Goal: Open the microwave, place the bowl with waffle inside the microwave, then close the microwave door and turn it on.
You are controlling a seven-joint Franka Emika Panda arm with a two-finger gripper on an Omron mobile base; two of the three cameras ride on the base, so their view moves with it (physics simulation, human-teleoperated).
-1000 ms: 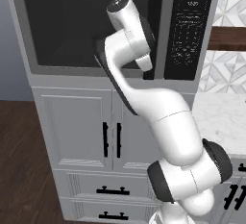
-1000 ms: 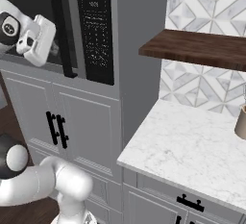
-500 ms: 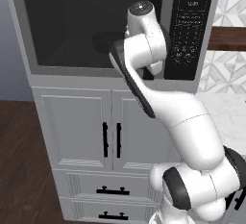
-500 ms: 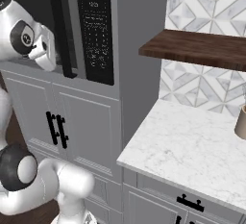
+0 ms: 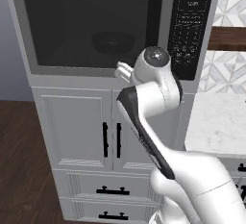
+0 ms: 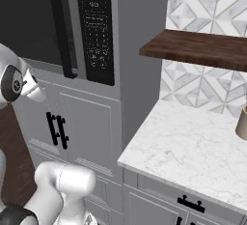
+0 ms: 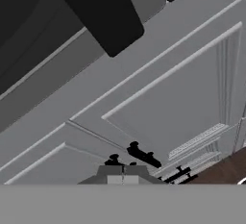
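Grey cabinet doors — marble counter, wooden shelf

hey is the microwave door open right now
No, the microwave door sits flush in its grey frame, and the bowl with waffle shows only dimly through the tinted glass.

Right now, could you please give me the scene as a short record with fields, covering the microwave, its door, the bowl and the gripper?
microwave: built into the grey cabinet column, keypad panel on its right side
microwave door: closed, bar handle beside the keypad
bowl: dark shape seen dimly through the tinted glass, inside the cavity; waffle too dim to tell
gripper: shut, empty, level with the door's lower edge, in front of the bottom of its frame
counter: marble, to the right of the column
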